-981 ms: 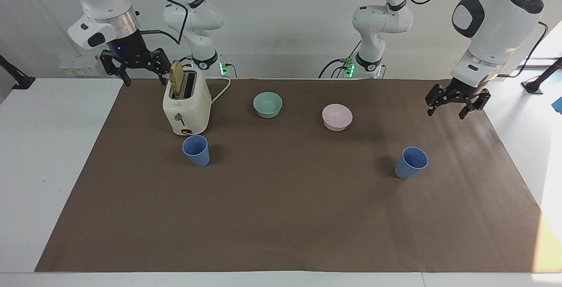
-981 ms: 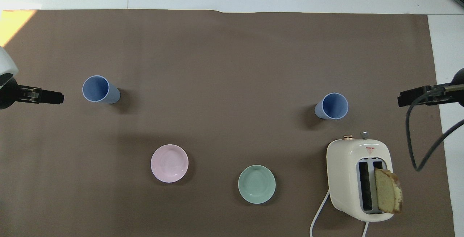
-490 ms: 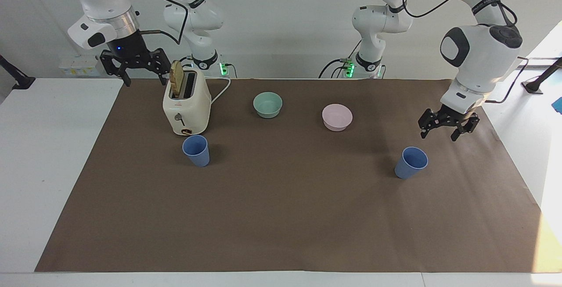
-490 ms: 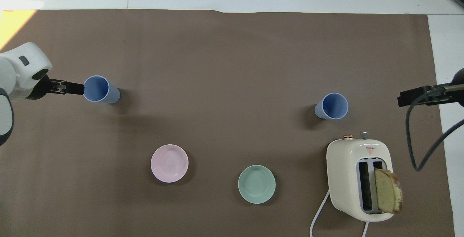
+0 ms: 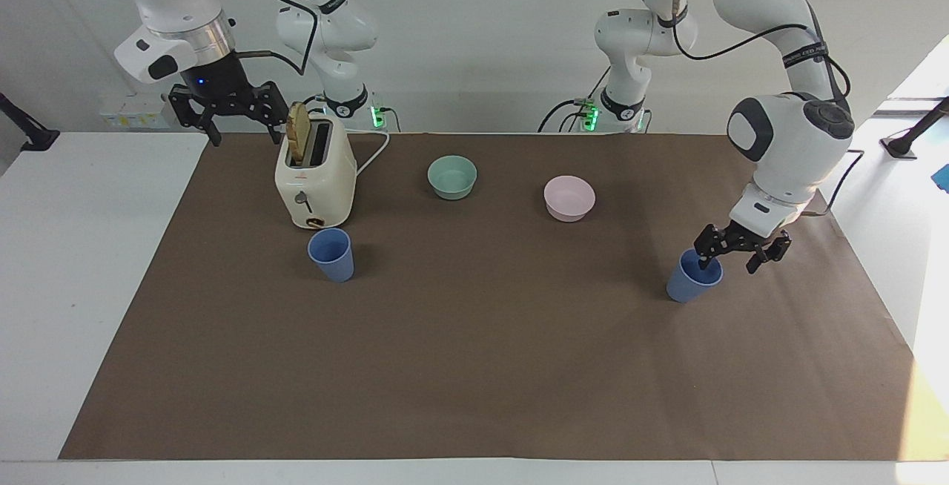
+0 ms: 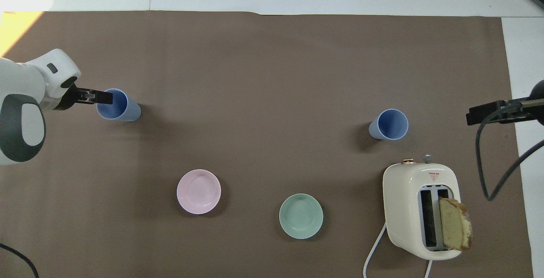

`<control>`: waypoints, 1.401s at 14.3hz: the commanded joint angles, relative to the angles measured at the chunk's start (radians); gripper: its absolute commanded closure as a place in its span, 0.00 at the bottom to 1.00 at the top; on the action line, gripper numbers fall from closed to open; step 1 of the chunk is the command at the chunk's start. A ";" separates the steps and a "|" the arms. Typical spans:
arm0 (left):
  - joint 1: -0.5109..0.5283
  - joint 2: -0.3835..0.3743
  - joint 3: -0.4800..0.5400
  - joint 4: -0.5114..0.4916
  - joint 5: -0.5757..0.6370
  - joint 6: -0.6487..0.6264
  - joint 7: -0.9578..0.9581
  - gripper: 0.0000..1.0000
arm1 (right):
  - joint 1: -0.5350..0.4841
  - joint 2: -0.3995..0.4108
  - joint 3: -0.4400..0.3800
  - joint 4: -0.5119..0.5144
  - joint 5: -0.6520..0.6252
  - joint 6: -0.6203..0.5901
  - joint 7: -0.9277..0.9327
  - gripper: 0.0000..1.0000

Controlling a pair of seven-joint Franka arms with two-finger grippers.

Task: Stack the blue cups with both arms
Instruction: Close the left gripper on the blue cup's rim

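Observation:
Two blue cups stand upright on the brown mat. One blue cup (image 5: 331, 255) (image 6: 389, 124) is just farther from the robots than the toaster. The other blue cup (image 5: 691, 279) (image 6: 119, 106) stands toward the left arm's end. My left gripper (image 5: 728, 262) (image 6: 105, 97) is low at this cup's rim and open. One of its fingers (image 5: 704, 256) is at the cup's mouth and the other is outside the wall. My right gripper (image 5: 246, 130) (image 6: 474, 116) waits open and raised beside the toaster, holding nothing.
A cream toaster (image 5: 315, 177) (image 6: 420, 210) holds a slice of bread (image 5: 298, 133) (image 6: 454, 223), with its cord trailing toward the robots. A mint-green bowl (image 5: 452, 176) (image 6: 301, 216) and a pale pink bowl (image 5: 569, 197) (image 6: 198, 191) sit nearer to the robots than the cups.
My left arm has come down and moved in to the cup at its end, bringing its open gripper to the rim. The right arm and both cups have not moved.

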 commanded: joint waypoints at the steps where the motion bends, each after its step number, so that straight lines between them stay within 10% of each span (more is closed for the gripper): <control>1: 0.002 0.016 0.001 -0.002 -0.025 0.035 0.007 0.00 | -0.008 -0.028 0.000 -0.036 0.008 0.028 -0.013 0.00; 6: -0.002 0.002 0.003 -0.035 -0.027 0.018 0.004 0.06 | -0.008 -0.028 0.000 -0.036 0.008 0.028 -0.015 0.00; 10: -0.013 -0.004 0.004 -0.034 -0.027 -0.022 -0.007 1.00 | -0.008 -0.028 0.000 -0.036 0.008 0.028 -0.015 0.00; 20: -0.044 -0.062 0.001 0.035 -0.019 -0.129 -0.004 1.00 | -0.008 -0.028 0.000 -0.036 0.008 0.028 -0.015 0.00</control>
